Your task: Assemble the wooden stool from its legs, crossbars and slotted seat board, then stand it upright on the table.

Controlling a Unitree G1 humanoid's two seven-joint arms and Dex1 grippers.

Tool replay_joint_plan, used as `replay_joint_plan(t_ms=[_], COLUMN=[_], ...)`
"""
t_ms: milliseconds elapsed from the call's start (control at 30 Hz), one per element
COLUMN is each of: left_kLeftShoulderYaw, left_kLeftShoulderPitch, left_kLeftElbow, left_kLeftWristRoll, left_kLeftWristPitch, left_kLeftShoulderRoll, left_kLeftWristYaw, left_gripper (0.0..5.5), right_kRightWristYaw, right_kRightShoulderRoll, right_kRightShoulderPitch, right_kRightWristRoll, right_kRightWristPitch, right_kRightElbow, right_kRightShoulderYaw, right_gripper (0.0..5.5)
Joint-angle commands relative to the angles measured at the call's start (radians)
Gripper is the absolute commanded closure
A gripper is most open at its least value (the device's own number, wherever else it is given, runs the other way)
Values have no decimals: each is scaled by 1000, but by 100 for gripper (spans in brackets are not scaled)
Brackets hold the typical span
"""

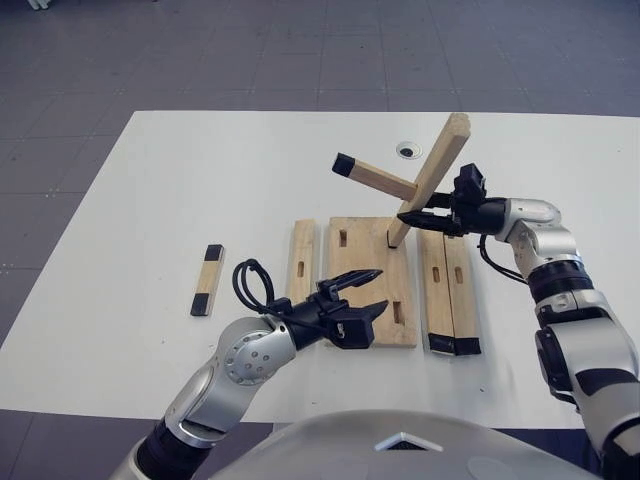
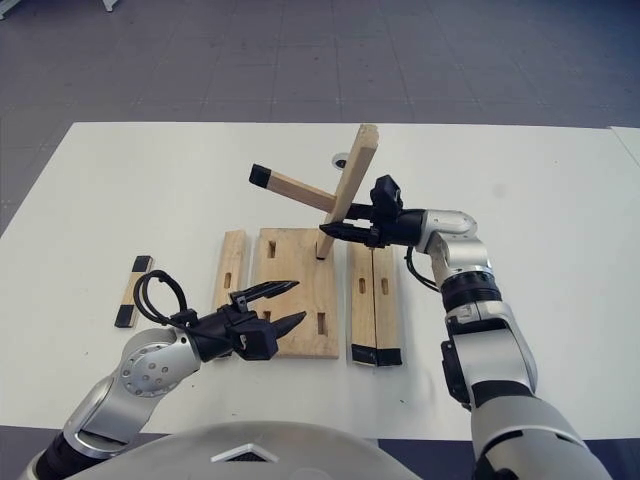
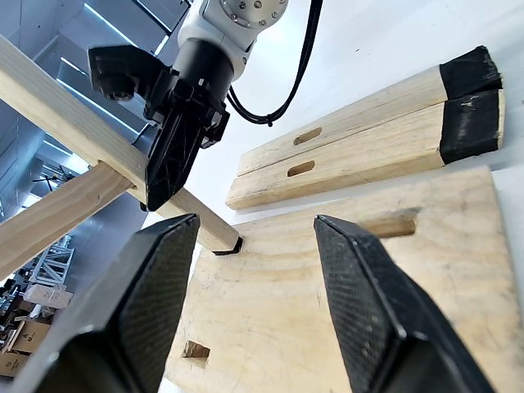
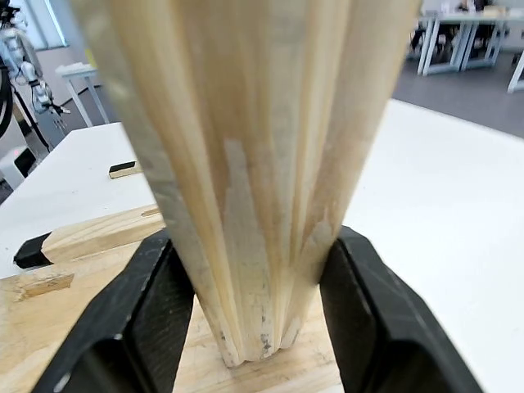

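Left pincer (image 1: 383, 288) nearest, part open, nothing in it, hovering over near half of seat board (image 1: 360, 250). Seat board flat on table (image 1: 150, 200), mid-scene. Right pincer (image 1: 405, 217) pinching tilted leg (image 1: 437, 170) low down, leg's lower end at far-right slot of seat board; can't tell if fully seated. Off that leg, crossbar (image 1: 385, 178) sticking out leftward. Two legs (image 1: 447, 290) flat just right of seat board, third leg (image 1: 301, 258) just left, short crossbar (image 1: 208, 279) farther left.

seat board (image 1: 370, 285): bare pale wood, was matt
held leg (image 1: 445, 155): same wood, grain showed
spare legs (image 1: 433, 300): wood, blk matt tips
table (image 1: 150, 180): was white, smooth
left gripper (image 1: 380, 288): blk plastic, textured pads
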Motion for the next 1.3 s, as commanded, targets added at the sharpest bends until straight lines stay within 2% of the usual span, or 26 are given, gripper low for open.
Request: replay_joint_plan(t_ms=[33,233,500,933,967,1300], left_kLeftShoulderYaw=[-7,-13,-19,-18,-16,-9], left_kLeftShoulderPitch=[10,15,18,21,21,32], left_kLeftElbow=[-15,-16,-19,-12,-12,-11], left_kLeftWristRoll=[4,7,10,17,17,14], left_kLeftWristPitch=[17,15,18,17,17,17], left_kLeftShoulderRoll=[3,3,-1,-11,-11,-7], left_kLeftWristYaw=[-16,-20,-19,-8,-8,-8], left_gripper=[290,290,290,290,290,290], right_kRightWristYaw=[11,72,77,126,127,107], right_kRightShoulderRoll=[49,42,52,-15,-16,-26], right_kRightShoulderPitch=[69,15,30,10,17,23], right_kRightWristRoll=[-145,-161,-216,-131,-136,-151], right_kRightWristPitch=[169,220,185,201,197,183], right_kRightElbow=[158,190,235,24,20,-22], right_kRightShoulderYaw=[109,127,174,88,90,36], right_gripper=[335,335,335,335,300,115])
